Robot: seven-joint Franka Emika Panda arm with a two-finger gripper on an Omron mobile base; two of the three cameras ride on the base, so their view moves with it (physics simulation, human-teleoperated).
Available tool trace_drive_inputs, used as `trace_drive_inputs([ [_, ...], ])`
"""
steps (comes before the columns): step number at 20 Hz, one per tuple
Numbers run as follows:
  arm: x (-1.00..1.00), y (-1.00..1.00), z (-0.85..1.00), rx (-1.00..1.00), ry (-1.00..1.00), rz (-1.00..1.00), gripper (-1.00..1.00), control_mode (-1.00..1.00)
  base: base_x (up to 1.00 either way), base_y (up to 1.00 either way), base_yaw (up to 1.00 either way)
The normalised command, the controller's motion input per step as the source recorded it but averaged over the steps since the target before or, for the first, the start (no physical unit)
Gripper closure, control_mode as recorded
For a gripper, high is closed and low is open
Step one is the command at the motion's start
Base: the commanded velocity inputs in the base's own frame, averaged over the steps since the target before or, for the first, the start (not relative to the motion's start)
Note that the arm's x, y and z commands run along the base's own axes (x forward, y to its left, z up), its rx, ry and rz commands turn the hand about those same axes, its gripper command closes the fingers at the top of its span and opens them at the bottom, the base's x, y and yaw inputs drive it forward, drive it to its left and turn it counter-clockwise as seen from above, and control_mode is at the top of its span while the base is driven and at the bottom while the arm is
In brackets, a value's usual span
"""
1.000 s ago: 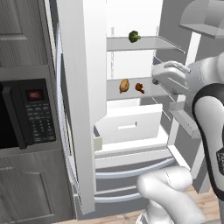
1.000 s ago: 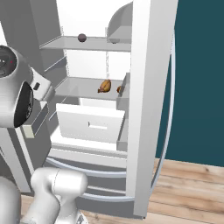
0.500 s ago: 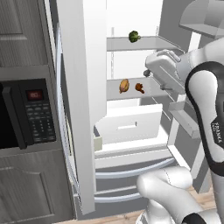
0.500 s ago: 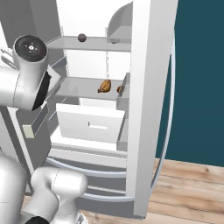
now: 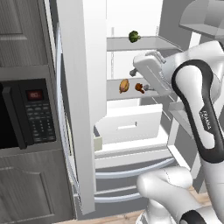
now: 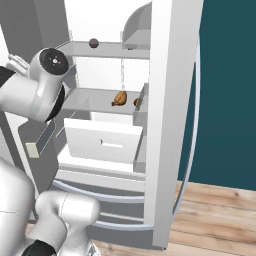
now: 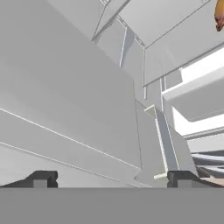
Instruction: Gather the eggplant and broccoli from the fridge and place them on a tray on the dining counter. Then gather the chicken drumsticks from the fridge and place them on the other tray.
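Observation:
A green broccoli (image 5: 134, 36) sits on the fridge's top shelf. A dark eggplant (image 6: 93, 43) lies on that same shelf. Two brown chicken drumsticks (image 5: 124, 85) (image 5: 139, 87) rest on the middle shelf, and one of them (image 6: 119, 98) shows plainly from the right, the other half behind the door edge. My gripper (image 5: 139, 79) hovers just in front of the middle shelf, right of the drumsticks, open and holding nothing. In the hand view its fingertips (image 7: 41, 178) stand wide apart, and a drumstick (image 7: 220, 15) peeks in at the top right corner.
The left fridge door (image 5: 81, 109) stands open beside a black microwave (image 5: 26, 113). The right door (image 6: 170, 120) is open too. A white drawer (image 5: 129, 124) juts out below the middle shelf. My arm's elbow (image 6: 47, 82) fills the left side.
The arm has swung left into the fridge opening; the hand now sits level with the middle shelf close to the drumsticks. The food has not moved.

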Motion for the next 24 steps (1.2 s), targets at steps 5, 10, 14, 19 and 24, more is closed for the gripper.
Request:
trace_drive_inputs([
  [5,0.13,0.41,-0.1,0.09,0.0,0.12,-1.0,-1.0,0.0,0.0,0.0],
  [10,0.12,0.4,-0.06,0.08,0.02,0.14,-1.0,-1.0,0.0,0.0,0.0],
  [14,0.07,0.46,-0.02,0.06,0.04,0.16,-1.0,-1.0,0.0,0.0,0.0],
  [19,0.14,0.53,-0.03,0.04,0.05,0.15,-1.0,-1.0,0.0,0.0,0.0],
  [24,0.18,0.65,-0.02,0.03,0.05,0.09,-1.0,-1.0,0.0,0.0,0.0],
])
